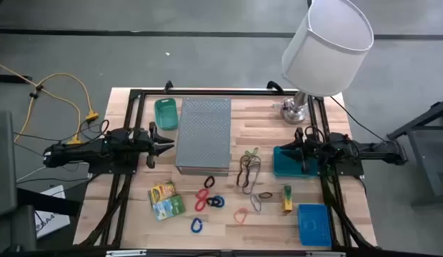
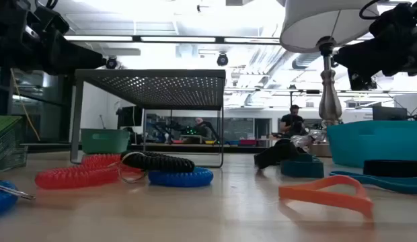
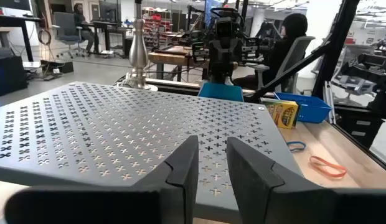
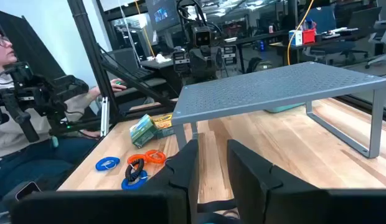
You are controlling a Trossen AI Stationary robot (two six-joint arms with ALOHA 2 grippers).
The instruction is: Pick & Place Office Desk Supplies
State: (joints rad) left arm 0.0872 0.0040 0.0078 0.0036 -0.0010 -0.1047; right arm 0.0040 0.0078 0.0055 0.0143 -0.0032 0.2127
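Left gripper (image 3: 210, 163) is hovering at the left edge of the grey perforated metal riser (image 1: 203, 135), its two dark fingers (image 3: 183, 171) standing a little apart with nothing between them. It's sitting above table level, looking across the riser's top plate. Right gripper (image 4: 210, 163) is waiting over on the right side, above the teal plastic bin (image 1: 286, 163); its jaws are showing a narrow gap too and they're holding nothing.

Moving out from there, the desk supplies are all lying loose on the light wooden butcher-block table (image 1: 136, 214), in front of the riser. Two yellow-green printed packets (image 1: 165, 199) are sitting side by side near the front left. Next to them the red coiled loop (image 1: 203, 198), a dark coil (image 1: 216, 202) and a blue coiled loop (image 1: 196, 226) are clustering together. A bunch of dark rubber bands (image 1: 249, 173) is lying just beside the teal bin, with an orange band (image 1: 241, 215) further toward the front.

A small yellow box (image 1: 286, 198) is standing beside a blue perforated tray (image 1: 314, 224) at the front right. A green tray (image 1: 165, 113) is sitting left of the riser, and the lamp with white shade (image 1: 326, 44) is standing at the back right corner.
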